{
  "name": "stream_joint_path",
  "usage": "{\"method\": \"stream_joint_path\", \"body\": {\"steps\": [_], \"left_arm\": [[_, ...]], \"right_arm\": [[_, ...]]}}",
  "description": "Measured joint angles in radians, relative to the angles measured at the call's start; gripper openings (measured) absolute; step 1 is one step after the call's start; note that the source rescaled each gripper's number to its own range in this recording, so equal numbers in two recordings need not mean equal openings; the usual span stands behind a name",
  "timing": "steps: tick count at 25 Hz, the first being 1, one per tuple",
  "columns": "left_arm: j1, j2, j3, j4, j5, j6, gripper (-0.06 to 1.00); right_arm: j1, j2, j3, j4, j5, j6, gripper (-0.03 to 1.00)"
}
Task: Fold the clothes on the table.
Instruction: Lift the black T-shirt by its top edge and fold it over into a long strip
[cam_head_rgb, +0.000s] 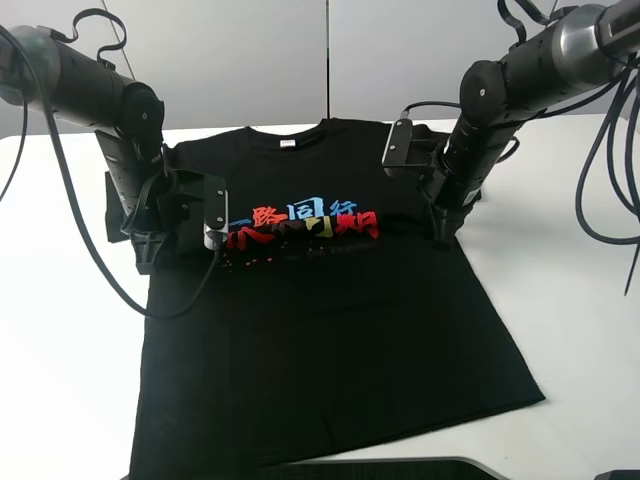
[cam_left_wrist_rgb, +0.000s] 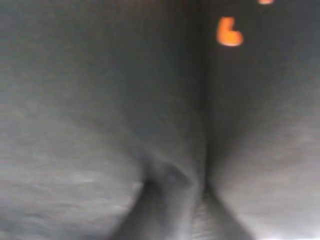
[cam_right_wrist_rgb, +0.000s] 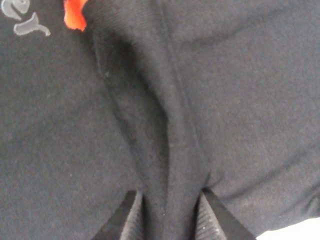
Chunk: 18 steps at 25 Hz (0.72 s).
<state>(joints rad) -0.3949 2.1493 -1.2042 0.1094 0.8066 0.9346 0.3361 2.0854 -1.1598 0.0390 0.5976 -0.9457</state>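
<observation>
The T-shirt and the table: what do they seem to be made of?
T-shirt: soft matte knit, probably cotton; it bunches into a ridge inside the right pincer, and fine fibres show. Table: hard, smooth, evenly white top, perhaps laminate or painted board; no grain is visible.

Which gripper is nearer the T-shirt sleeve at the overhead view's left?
Left. The left gripper is on the T-shirt beside that sleeve; the right gripper pinches a fold past the chest print, on the opposite side.
</observation>
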Motion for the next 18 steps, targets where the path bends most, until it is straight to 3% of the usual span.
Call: {"method": "stream_joint_path", "body": {"steps": [1, 3, 10, 12, 15, 18], "left_arm": [[0.0, 0.0, 0.0, -0.002, 0.005, 0.0, 0.07], [0.0, 0.0, 0.0, -0.004, 0.01, 0.0, 0.02], [0.0, -0.002, 0.002, -0.003, 0.012, 0.0, 0.01], [-0.002, -0.004, 0.002, 0.003, 0.012, -0.017, 0.01], [-0.004, -0.01, 0.008, 0.011, 0.006, -0.035, 0.01], [-0.004, -0.012, 0.012, 0.014, 0.001, -0.041, 0.01]], "right_arm": [[0.0, 0.0, 0.0, 0.001, -0.002, 0.0, 0.3], [0.0, 0.0, 0.0, 0.007, -0.002, 0.0, 0.3], [0.0, 0.0, 0.0, 0.035, -0.004, -0.006, 0.29], [0.0, 0.0, 0.0, 0.042, -0.002, -0.013, 0.22], [0.0, 0.0, 0.0, 0.052, 0.002, -0.021, 0.03], [0.0, 0.0, 0.0, 0.052, 0.002, -0.031, 0.01]]}}
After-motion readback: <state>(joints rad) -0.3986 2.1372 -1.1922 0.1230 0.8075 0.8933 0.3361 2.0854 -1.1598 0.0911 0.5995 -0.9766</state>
